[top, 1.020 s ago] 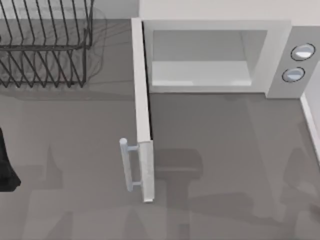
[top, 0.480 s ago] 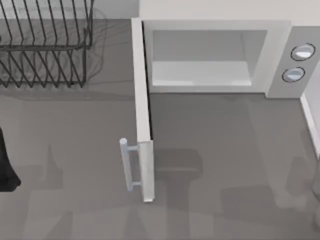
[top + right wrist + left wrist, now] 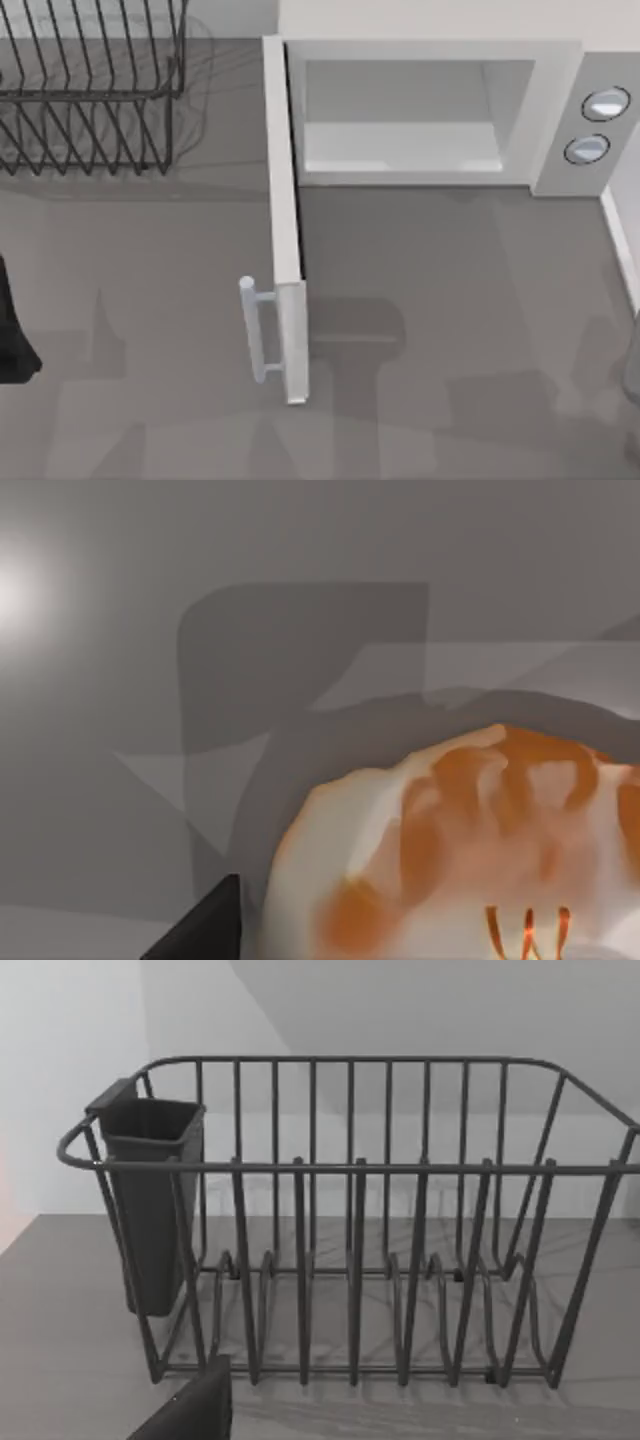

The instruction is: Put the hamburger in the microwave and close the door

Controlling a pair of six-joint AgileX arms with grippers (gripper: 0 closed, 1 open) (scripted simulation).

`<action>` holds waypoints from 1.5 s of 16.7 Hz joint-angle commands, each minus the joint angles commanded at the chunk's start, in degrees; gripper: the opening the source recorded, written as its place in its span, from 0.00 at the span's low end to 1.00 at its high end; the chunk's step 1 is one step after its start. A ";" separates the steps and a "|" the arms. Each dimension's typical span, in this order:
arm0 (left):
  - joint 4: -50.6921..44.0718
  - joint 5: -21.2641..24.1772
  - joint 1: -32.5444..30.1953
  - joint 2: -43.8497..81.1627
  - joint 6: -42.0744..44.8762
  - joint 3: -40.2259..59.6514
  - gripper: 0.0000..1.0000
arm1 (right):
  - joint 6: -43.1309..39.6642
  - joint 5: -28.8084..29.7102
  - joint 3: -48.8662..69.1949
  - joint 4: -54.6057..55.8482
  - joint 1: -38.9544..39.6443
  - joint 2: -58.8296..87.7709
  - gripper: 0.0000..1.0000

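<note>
The door stands swung wide — leaving the microwave cavity free for the hamburger, close under the right wrist (finger state: cannot tell).

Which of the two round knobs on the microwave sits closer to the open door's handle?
The lower knob on the microwave's grey side panel. In the top view it sits below the upper knob and nearer the door's handle.
</note>
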 joint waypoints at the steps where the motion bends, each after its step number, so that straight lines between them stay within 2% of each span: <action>1: 0.00 0.00 0.00 0.00 0.00 0.00 1.00 | 0.00 0.00 0.00 0.00 0.00 0.00 0.92; 13: 0.00 0.00 0.00 0.00 0.00 0.00 1.00 | 0.00 0.00 0.00 0.00 0.00 0.00 0.02; 21: 0.00 0.00 0.00 0.00 0.00 0.00 1.00 | 0.00 0.00 0.00 0.00 0.00 0.00 0.00; 22: 0.00 0.00 0.00 0.00 0.00 0.00 1.00 | 1.33 -0.33 2.81 -6.33 -0.08 -3.98 0.00; 25: 0.00 0.00 0.00 0.00 0.00 0.00 1.00 | 1.15 -0.32 4.58 -8.59 -0.13 -4.74 0.00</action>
